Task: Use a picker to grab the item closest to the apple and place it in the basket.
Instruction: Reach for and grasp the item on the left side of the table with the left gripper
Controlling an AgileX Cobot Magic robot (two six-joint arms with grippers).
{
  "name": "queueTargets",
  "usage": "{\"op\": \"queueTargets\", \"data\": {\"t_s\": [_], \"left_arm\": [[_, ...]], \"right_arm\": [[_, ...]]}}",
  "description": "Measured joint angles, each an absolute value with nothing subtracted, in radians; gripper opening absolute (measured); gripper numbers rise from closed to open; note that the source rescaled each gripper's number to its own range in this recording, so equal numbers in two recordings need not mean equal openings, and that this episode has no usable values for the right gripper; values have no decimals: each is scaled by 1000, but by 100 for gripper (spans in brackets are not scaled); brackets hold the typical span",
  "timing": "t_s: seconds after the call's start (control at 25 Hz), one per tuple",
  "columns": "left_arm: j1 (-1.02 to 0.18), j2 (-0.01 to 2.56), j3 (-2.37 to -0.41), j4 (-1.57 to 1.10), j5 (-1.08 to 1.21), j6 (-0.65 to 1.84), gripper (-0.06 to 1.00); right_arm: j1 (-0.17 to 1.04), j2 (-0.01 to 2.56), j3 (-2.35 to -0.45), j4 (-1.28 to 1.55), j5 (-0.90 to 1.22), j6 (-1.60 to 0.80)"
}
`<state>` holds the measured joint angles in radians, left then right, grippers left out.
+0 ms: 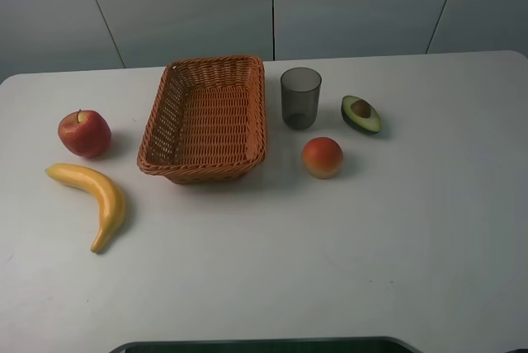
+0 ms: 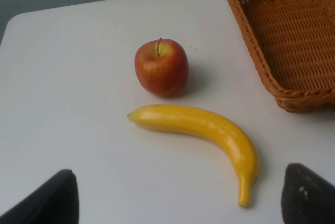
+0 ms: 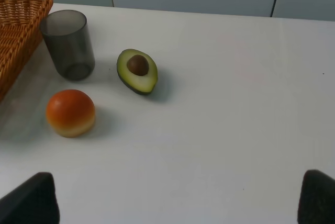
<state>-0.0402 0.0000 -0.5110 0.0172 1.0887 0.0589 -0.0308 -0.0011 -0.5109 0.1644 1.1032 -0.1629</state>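
Observation:
A red apple sits at the table's left. Just in front of it lies a yellow banana, the item nearest the apple. The empty wicker basket stands right of both. My left gripper hovers open above the table near the banana; its dark fingertips show far apart, with nothing between them. My right gripper is open too, over bare table in front of the orange-red fruit. Neither gripper appears in the exterior high view.
A dark translucent cup stands right of the basket. Beside it lie an avocado half and a round orange-red fruit. The white table stretches wide towards the front.

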Motion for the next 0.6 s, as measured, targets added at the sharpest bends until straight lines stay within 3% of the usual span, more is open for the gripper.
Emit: {"op": "queueTargets", "data": {"t_s": [0.6], "left_arm": [[-40,0,-511,17,1089,59,99]], "right_arm": [[-31,-1,-511,164,1103,-163]]}}
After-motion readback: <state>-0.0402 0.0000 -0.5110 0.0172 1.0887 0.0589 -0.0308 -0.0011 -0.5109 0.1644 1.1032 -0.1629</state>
